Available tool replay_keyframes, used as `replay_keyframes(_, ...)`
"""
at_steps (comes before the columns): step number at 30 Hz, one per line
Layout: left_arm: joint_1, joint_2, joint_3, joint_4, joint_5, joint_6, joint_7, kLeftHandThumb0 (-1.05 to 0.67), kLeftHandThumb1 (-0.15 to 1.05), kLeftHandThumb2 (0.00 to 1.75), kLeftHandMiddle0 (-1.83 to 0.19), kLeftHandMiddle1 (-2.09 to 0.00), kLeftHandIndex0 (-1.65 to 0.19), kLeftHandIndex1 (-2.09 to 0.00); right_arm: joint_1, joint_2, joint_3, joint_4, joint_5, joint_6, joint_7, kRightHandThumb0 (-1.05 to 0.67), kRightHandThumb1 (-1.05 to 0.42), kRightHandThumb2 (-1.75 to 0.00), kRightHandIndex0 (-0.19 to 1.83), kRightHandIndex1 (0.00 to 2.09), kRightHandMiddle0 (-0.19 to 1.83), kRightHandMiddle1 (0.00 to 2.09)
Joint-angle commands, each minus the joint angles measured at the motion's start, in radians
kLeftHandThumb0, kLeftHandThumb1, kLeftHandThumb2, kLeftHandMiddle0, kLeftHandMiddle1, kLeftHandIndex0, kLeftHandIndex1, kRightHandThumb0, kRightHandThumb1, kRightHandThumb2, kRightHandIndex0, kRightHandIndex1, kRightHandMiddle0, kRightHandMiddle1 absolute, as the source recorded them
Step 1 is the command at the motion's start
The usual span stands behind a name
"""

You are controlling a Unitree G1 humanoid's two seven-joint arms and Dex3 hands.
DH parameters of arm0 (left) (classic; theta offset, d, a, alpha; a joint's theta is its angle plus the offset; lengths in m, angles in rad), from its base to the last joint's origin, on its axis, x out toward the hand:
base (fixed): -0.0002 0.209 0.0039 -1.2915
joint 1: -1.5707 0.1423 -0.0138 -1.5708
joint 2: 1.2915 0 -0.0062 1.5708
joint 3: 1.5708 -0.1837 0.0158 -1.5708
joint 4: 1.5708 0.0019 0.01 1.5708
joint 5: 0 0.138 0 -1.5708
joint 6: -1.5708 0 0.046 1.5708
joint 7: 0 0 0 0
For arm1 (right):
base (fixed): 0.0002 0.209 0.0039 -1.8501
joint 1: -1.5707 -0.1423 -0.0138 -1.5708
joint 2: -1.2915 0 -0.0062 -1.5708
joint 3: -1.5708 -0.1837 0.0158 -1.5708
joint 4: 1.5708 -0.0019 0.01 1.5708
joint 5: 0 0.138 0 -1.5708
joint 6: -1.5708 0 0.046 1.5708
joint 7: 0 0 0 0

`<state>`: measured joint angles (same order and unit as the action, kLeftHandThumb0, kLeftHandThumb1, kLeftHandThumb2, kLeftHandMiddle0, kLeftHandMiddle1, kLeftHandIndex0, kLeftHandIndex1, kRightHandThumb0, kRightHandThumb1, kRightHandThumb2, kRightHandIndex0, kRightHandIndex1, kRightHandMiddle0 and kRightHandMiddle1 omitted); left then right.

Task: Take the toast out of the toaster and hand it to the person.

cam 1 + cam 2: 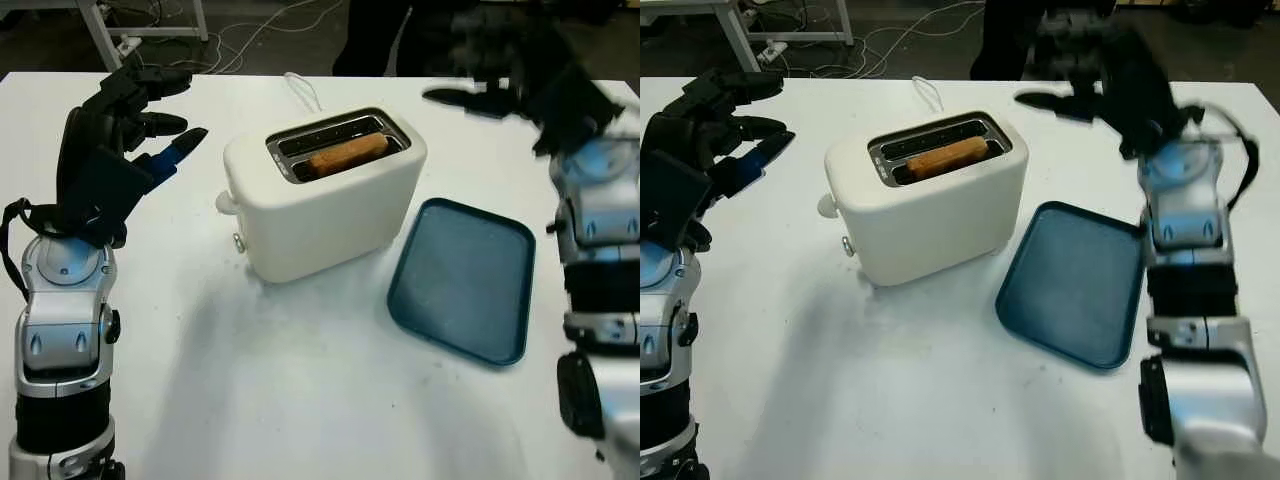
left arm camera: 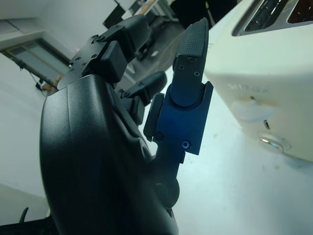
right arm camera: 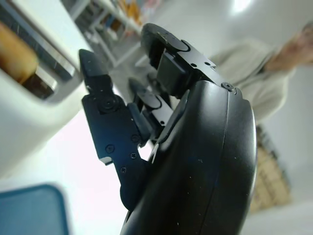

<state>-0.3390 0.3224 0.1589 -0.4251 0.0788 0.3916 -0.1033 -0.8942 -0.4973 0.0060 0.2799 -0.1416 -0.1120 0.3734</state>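
White tabletop [image 1: 300,400] carries a blue tray [image 1: 465,280] nearest, beside a cream toaster [image 1: 320,205] with toast [image 1: 347,155] standing in its slot (browned, upright). Left hand [image 1: 130,130] hovers left of the toaster, empty, fingers uncurled; right hand [image 1: 520,85] hangs beyond the tray, likewise empty. Behind stands a person [image 3: 254,83].

Dark floor [image 1: 300,40] with loose cables [image 1: 255,35] behind the white table [image 1: 300,400].

Toaster [image 1: 325,205] cased in smooth, matt cream plastic, slots rimmed with bright metal, toast [image 1: 347,154] seen rough and browned, tray [image 1: 463,278] of matt blue plastic, table [image 1: 300,400] finished smooth white, left hand [image 2: 98,147] shelled in finely textured black plastic, forearms clad in glossy silver.
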Motion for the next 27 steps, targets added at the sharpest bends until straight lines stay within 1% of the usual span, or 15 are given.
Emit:
replay_keyframes(1, 0.006, 0.001, -0.004, -0.012, 0.007, 0.012, 0.004, -0.49, 0.92, 0.09, -0.38, -0.92, -0.41, -0.57, -0.056, -0.015, 0.048, -0.001, -0.053, -0.056, 0.008, -0.52, -0.62, 0.0, 1.03, 0.17, 0.96, 0.09)
replay_keyframes(6, 0.008, 0.001, -0.005, -0.012, 0.01, 0.009, 0.008, -0.49, 0.92, 0.09, -0.39, -0.92, -0.41, -0.57, -0.107, -0.015, 0.142, -0.013, -0.15, -0.103, 0.038, -0.53, -0.59, 0.0, 1.05, 0.21, 1.0, 0.1)
replay_keyframes(9, 0.007, 0.002, -0.002, -0.012, 0.006, 0.009, 0.005, -0.5, 0.92, 0.09, -0.39, -0.92, -0.42, -0.57, -0.118, -0.018, 0.189, 0.004, -0.186, -0.151, 0.068, -0.55, -0.61, -0.01, 1.04, 0.23, 0.99, 0.09)
replay_keyframes(13, 0.007, -0.002, -0.001, -0.006, 0.003, -0.004, 0.008, -0.48, 0.92, 0.09, -0.39, -0.91, -0.42, -0.57, -0.111, -0.013, 0.235, -0.005, -0.232, -0.178, 0.093, -0.54, -0.58, 0.0, 1.0, 0.28, 1.0, 0.08)
replay_keyframes(15, 0.007, -0.001, -0.001, -0.003, 0.003, -0.009, 0.008, -0.49, 0.92, 0.09, -0.39, -0.92, -0.42, -0.57, -0.103, -0.006, 0.253, -0.007, -0.245, -0.179, 0.102, -0.47, -0.56, 0.0, 0.95, 0.29, 0.99, 0.08)
replay_keyframes(20, 0.007, 0.001, -0.004, -0.005, 0.008, -0.006, 0.01, -0.49, 0.92, 0.09, -0.39, -0.91, -0.42, -0.57, -0.089, 0.008, 0.273, 0.039, -0.271, -0.233, 0.066, -0.46, -0.56, 0.0, 0.93, 0.31, 1.01, 0.07)
replay_keyframes(23, 0.006, 0.0, -0.004, -0.011, 0.003, 0.004, 0.007, -0.49, 0.92, 0.09, -0.39, -0.91, -0.42, -0.57, -0.089, 0.014, 0.279, 0.071, -0.284, -0.242, 0.058, -0.41, -0.57, 0.0, 0.91, 0.32, 1.0, 0.06)
replay_keyframes(27, 0.011, -0.001, -0.001, -0.009, -0.001, -0.005, 0.006, -0.49, 0.92, 0.09, -0.39, -0.91, -0.42, -0.56, -0.081, 0.016, 0.281, 0.097, -0.293, -0.265, 0.044, -0.36, -0.57, 0.0, 0.89, 0.33, 1.0, 0.05)
